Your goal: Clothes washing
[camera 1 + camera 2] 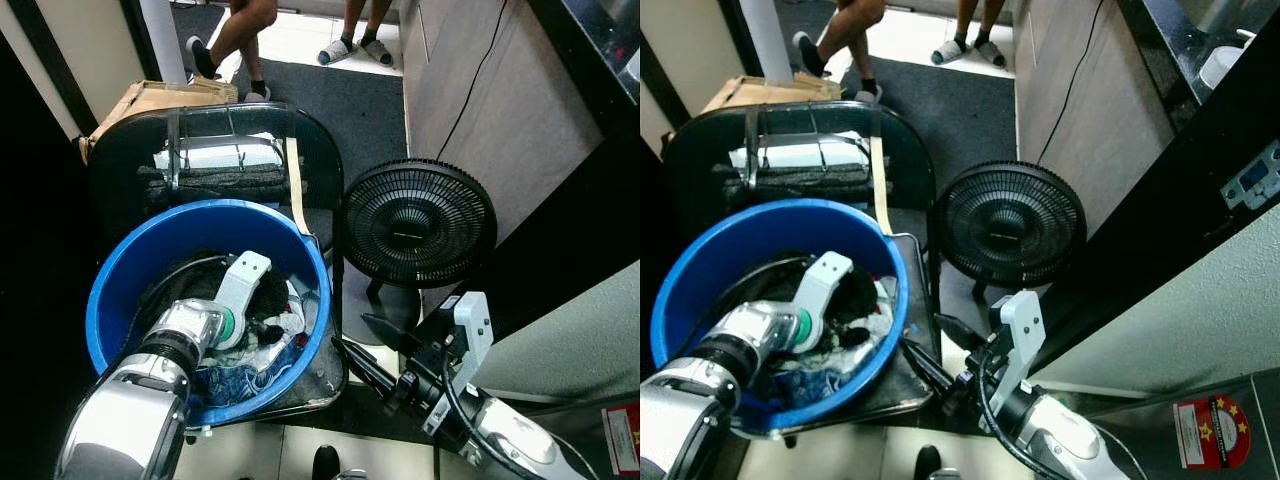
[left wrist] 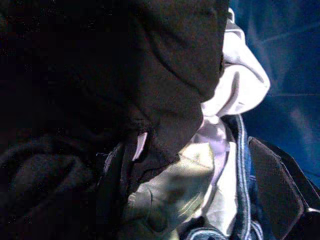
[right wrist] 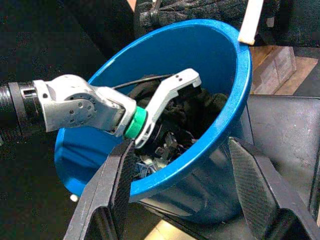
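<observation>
A blue basin (image 1: pixel 312 262) stands on a black chair (image 1: pixel 322 150) and holds a heap of clothes (image 2: pixel 165 75), black, white and blue denim. My left gripper (image 1: pixel 268 330) reaches down into the basin. Its fingers (image 2: pixel 280 190) stand open and are pressed into the heap, with pale and black cloth lying between them. My right gripper (image 1: pixel 350 332) hangs open and holds nothing, just outside the basin's right side and low by the chair seat's edge. In the right wrist view its fingers (image 3: pixel 112 190) frame the basin's rim (image 3: pixel 240 90) and the left arm (image 3: pixel 75 107).
A black floor fan (image 1: pixel 418 222) stands right of the chair, close to my right arm. A wooden cabinet wall (image 1: pixel 480 100) runs behind it. A cardboard box (image 1: pixel 150 98) lies behind the chair. Two people's legs (image 1: pixel 240 35) stand at the far end.
</observation>
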Tool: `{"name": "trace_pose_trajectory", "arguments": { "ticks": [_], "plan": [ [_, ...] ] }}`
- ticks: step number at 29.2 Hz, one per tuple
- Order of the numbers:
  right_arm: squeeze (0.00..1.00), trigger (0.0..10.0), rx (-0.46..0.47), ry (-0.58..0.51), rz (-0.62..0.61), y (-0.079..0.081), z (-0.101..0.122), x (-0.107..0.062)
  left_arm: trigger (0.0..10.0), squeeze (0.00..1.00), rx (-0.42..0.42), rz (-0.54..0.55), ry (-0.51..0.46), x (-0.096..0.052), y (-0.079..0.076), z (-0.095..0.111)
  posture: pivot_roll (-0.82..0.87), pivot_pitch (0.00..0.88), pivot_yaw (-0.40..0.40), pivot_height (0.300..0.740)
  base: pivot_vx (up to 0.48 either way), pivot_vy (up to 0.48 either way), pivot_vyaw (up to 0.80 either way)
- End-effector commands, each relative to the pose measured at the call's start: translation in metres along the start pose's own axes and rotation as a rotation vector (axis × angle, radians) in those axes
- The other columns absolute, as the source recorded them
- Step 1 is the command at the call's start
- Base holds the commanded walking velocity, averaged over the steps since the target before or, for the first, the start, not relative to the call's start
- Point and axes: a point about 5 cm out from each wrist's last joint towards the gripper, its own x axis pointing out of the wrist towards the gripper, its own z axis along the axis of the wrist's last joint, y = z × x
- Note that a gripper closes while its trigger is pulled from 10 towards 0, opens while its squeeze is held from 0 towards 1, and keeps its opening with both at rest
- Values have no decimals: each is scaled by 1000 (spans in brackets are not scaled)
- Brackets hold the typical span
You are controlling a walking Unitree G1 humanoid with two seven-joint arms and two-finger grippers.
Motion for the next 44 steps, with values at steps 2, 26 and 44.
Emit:
{"name": "trace_pose_trajectory", "arguments": {
  "ticks": [2, 26, 44],
  "plan": [
    [0, 10000, 25, 22, 24, 2, -3, 0, 10000, 0, -79, -50, 148, 8, -6, -40, 56, 446, -12, 740, 0, 0, 0],
    [0, 10000, 29, 29, 30, 1, -4, 0, 0, 0, -138, -142, 138, 9, -15, -39, 60, 424, -7, 740, 0, 0, 0],
    [0, 10000, 25, 7, 38, -3, -1, 10, 0, 0, -172, -179, 107, 9, -18, -34, 69, 385, -9, 740, 0, 0, 0]
  ]
}}
